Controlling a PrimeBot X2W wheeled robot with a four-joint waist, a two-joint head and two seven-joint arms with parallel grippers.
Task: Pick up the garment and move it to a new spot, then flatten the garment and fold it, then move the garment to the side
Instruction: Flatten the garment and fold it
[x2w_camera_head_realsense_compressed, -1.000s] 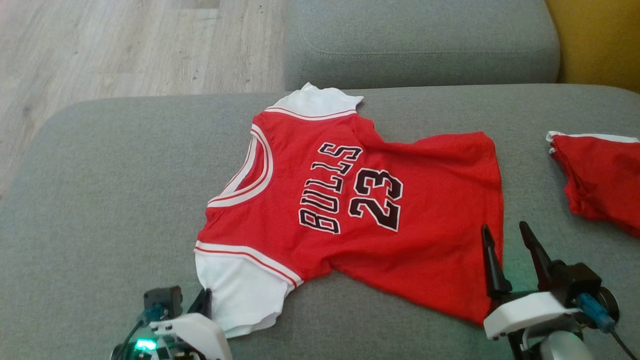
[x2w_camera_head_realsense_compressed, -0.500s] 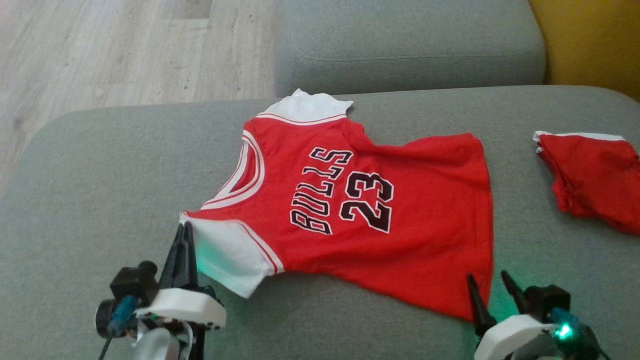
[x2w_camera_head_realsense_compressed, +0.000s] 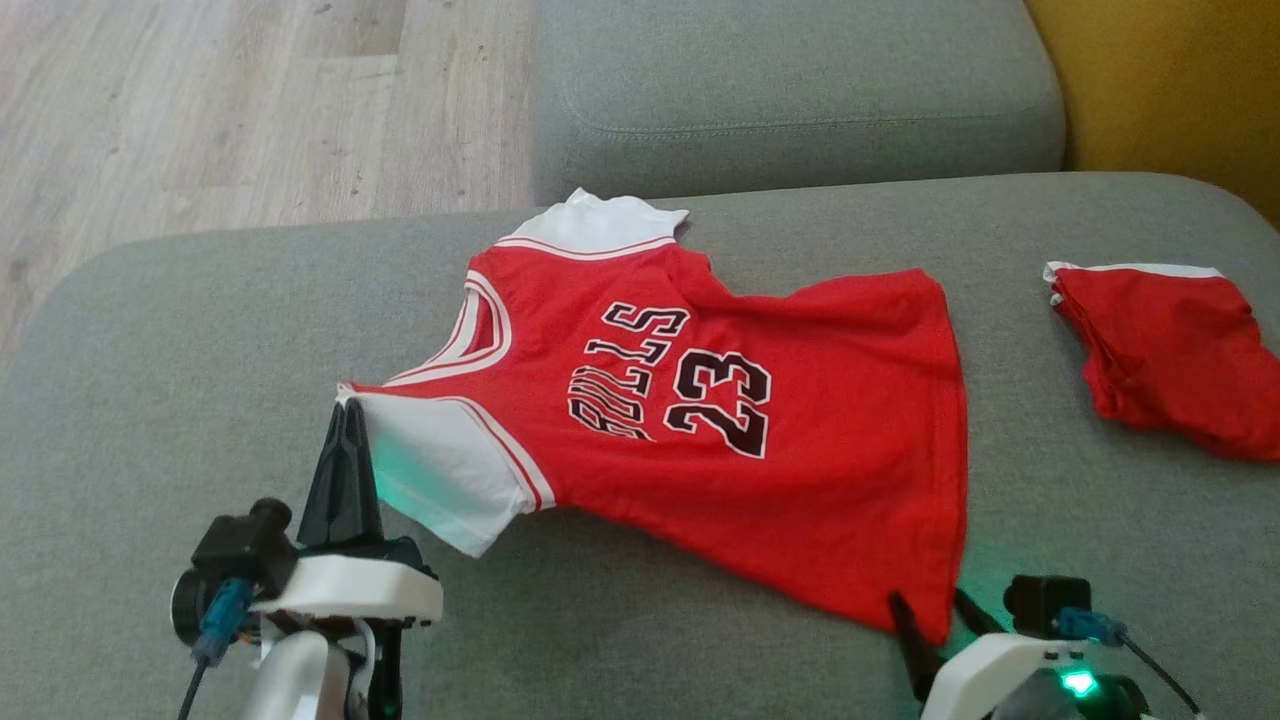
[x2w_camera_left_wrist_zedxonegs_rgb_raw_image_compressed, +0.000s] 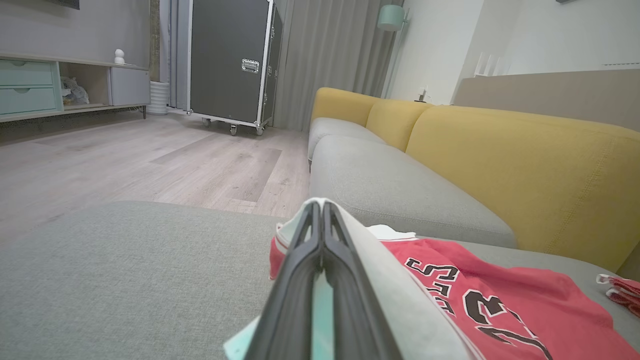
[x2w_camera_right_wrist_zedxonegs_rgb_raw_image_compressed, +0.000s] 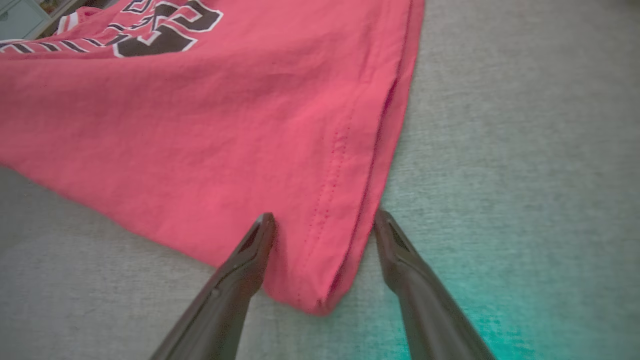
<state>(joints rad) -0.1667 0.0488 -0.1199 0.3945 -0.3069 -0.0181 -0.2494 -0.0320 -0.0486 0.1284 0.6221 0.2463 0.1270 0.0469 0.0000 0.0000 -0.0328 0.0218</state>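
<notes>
The garment (x2w_camera_head_realsense_compressed: 800, 420) is a red jersey with white sleeves and "BULLS 23" in black, spread across the grey sofa seat (x2w_camera_head_realsense_compressed: 180, 330). My left gripper (x2w_camera_head_realsense_compressed: 346, 412) is shut on the white near sleeve (x2w_camera_head_realsense_compressed: 440, 480) and holds its edge lifted off the cushion; in the left wrist view the closed fingers (x2w_camera_left_wrist_zedxonegs_rgb_raw_image_compressed: 320, 235) pinch the white cloth (x2w_camera_left_wrist_zedxonegs_rgb_raw_image_compressed: 390, 280). At the lower right, my right gripper (x2w_camera_head_realsense_compressed: 937, 612) stands open, its two fingers straddling the jersey's near hem corner (x2w_camera_right_wrist_zedxonegs_rgb_raw_image_compressed: 320, 280); the left finger (x2w_camera_right_wrist_zedxonegs_rgb_raw_image_compressed: 250, 260) lies over the red cloth, the right one rests on the cushion.
A second red piece of clothing (x2w_camera_head_realsense_compressed: 1170, 360) lies on the seat at the right. The grey back cushion (x2w_camera_head_realsense_compressed: 790, 100) and a yellow cushion (x2w_camera_head_realsense_compressed: 1170, 90) lie beyond. Wooden floor (x2w_camera_head_realsense_compressed: 200, 110) lies past the seat's left edge.
The left gripper has risen and moved forward with the white sleeve pinched, stretching the jersey's left side. The right gripper has dropped back to the hem corner. The camera has shifted.
</notes>
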